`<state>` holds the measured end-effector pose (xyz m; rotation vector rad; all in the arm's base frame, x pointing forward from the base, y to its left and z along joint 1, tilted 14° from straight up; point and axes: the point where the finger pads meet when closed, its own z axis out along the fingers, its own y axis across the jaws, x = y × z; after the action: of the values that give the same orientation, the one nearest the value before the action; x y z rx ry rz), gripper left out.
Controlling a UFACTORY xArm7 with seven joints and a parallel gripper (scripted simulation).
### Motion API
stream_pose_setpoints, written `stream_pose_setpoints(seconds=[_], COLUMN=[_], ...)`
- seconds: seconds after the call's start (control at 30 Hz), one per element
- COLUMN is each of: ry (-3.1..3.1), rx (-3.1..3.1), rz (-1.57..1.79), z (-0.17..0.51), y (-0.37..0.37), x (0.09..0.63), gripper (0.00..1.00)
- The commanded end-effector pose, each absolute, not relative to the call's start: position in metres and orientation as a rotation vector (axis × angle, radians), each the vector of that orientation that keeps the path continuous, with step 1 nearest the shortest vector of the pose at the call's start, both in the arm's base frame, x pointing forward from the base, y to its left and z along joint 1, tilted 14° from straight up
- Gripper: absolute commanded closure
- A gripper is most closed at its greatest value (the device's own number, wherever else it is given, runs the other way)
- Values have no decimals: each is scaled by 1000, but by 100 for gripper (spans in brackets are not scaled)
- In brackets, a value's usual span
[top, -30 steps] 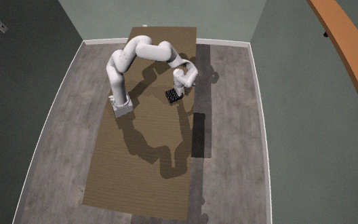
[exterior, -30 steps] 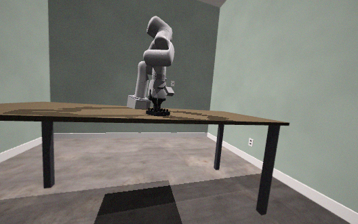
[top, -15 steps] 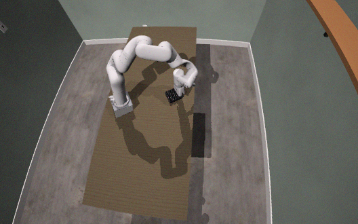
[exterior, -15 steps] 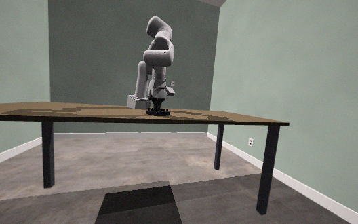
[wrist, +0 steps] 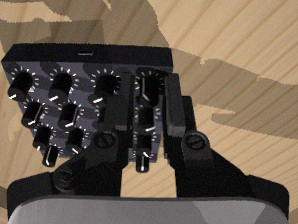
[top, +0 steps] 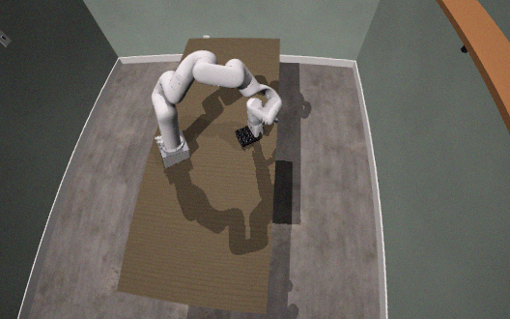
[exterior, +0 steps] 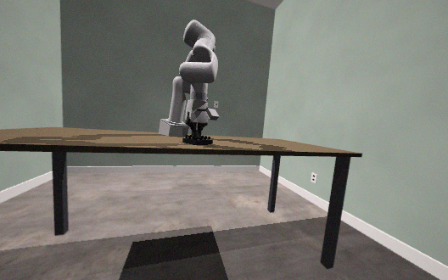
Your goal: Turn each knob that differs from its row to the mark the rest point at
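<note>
Knob box [top: 242, 138] [exterior: 198, 142] [wrist: 45, 55]: found on the table [top: 193, 271] [exterior: 250, 145] [wrist: 240, 45], near the edge farther from the arm's base. It appeared flat, though its feet could not be seen.

Gripper [top: 255, 135] [exterior: 196, 136] [wrist: 149, 91]: the jaws stood a little apart, one either side of knob A4 [wrist: 151, 91], with slight gaps showing; nothing was judged to be pinched.

Risks noted. Were the wrist to turn before the jaws closed squarely, the pads could slip on A4 or turn it short of its mark. The left finger [wrist: 120, 107] stood close beside knob A3 [wrist: 106, 83]; any sideways drift or wide spreading could knock that knob off its starting mark. An off-centre squeeze or a tilted lift could drag or tip the box.

Orientation. The socket [wrist: 85, 53] side, the rear, faced the far end of the wrist view, its edge running nearly crosswise; in the top view the box sat askew to the table's edges. Its outline looked near square, so no long axis could be certified. A4's line was visible, but its exact mark could not be read.
</note>
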<state>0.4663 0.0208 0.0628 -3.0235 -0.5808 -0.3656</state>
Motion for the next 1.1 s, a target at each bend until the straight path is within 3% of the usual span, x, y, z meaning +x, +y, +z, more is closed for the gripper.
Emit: stream_pose_setpoints(seconds=[0.0, 1.07], ry=[-580, -580], rx=[-3023, -3023], rz=[-370, -370], z=[64, 89], y=[21, 18], x=[467, 462], gripper=[81, 81])
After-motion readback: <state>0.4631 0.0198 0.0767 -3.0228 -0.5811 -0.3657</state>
